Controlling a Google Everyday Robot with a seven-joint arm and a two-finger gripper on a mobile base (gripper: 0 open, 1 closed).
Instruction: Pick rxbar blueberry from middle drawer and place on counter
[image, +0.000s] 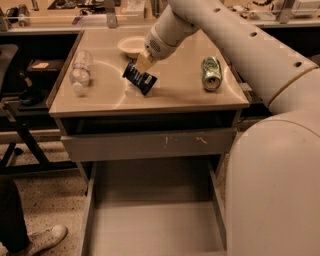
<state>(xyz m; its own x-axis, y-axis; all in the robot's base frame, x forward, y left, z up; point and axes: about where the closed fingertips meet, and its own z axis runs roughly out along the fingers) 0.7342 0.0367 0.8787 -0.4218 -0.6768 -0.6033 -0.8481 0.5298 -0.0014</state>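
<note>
**Dark blue bar being released over the desk**

The rxbar blueberry (141, 80) was tilted near the middle of the desk (170, 97), somewhat towards the front edge, with its lower corner at or just above the surface. It looked light, flat and slightly bendable, with a slick wrapper, so it was best pinched across a short end. The gripper (139, 68) sat at the bar's upper end, its tan fingers (145, 62) opening to release it. The middle drawer (150, 225) stood open below.

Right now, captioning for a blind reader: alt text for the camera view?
The gripper is releasing a dark blue snack bar tilted on the beige counter, between a clear plastic bottle and a green can; the grey drawer below stands open.
</note>
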